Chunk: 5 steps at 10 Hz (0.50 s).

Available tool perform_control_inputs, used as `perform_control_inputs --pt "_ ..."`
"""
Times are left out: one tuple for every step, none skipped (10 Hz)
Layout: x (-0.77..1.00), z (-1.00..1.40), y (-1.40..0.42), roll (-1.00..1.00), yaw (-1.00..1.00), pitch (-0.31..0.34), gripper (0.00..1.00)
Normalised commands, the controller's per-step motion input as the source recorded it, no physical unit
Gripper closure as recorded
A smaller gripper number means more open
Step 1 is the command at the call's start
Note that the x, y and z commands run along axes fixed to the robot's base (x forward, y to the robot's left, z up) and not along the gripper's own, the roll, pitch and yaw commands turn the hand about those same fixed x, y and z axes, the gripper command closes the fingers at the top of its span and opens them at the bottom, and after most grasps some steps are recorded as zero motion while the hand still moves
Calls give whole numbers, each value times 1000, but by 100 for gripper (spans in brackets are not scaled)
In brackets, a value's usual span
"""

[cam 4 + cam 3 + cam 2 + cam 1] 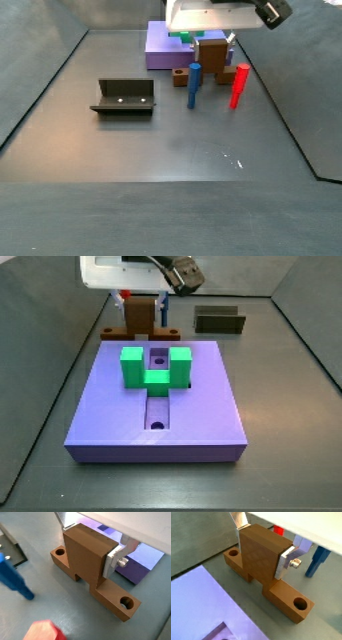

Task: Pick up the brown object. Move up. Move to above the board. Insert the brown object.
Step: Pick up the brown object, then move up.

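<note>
The brown object (264, 562) is an upright block on a base strip with a hole near each end. It stands on the grey floor just beyond the board's far end in a side view (140, 318). My gripper (262, 548) straddles the upright block with its silver fingers (286, 562) pressed against two opposite faces, shut on it. This also shows in the other wrist view (89, 547) and from the side (210, 38). The lavender board (107, 406) lies flat with a green U-shaped block (154, 366) over its central groove.
A blue peg (194, 85) and a red peg (239, 85) stand upright close beside the brown object. A dark olive L-shaped bracket (124, 97) sits further off on the floor. Grey walls enclose the floor.
</note>
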Motion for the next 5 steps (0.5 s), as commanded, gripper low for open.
perform_control_inputs --pt "0 0 0 0 0 0 100" --pt "0 0 0 0 0 0 100" --pt "0 0 0 0 0 0 100" --pt "0 0 0 0 0 0 100" --pt "0 833 0 0 0 0 100"
